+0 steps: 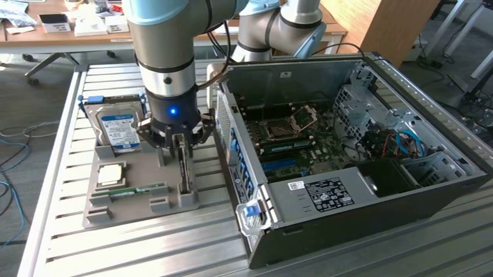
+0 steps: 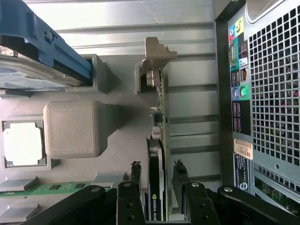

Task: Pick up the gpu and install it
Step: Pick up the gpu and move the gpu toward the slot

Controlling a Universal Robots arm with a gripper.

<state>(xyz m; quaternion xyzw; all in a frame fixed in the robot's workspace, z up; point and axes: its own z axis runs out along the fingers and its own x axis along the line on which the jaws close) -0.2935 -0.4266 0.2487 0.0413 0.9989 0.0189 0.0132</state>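
Grey plastic tray [image 1: 115, 209] [image 2: 123, 129] is sitting on a slatted metal table [image 1: 115, 254], beside an open computer case [image 1: 348, 184] [image 2: 274, 93]. The gpu [image 1: 185, 173] [image 2: 154, 154] is standing on edge in a tray slot, on the side nearest the case. The gripper [image 1: 179, 145] [image 2: 157, 169] is hanging over the card, its fingers [image 2: 135, 174] part open and straddling it, with a slim gap showing on each side. A hard drive [image 1: 117, 128] [image 2: 28, 70], a processor chip [image 1: 112, 173] [image 2: 23, 143] and a RAM stick [image 1: 127, 192] [image 2: 47, 189] are lying in other pockets.

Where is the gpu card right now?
The gpu stands on edge in the grey tray, with the open tool straddling it, just to the exterior view's left of the computer case.
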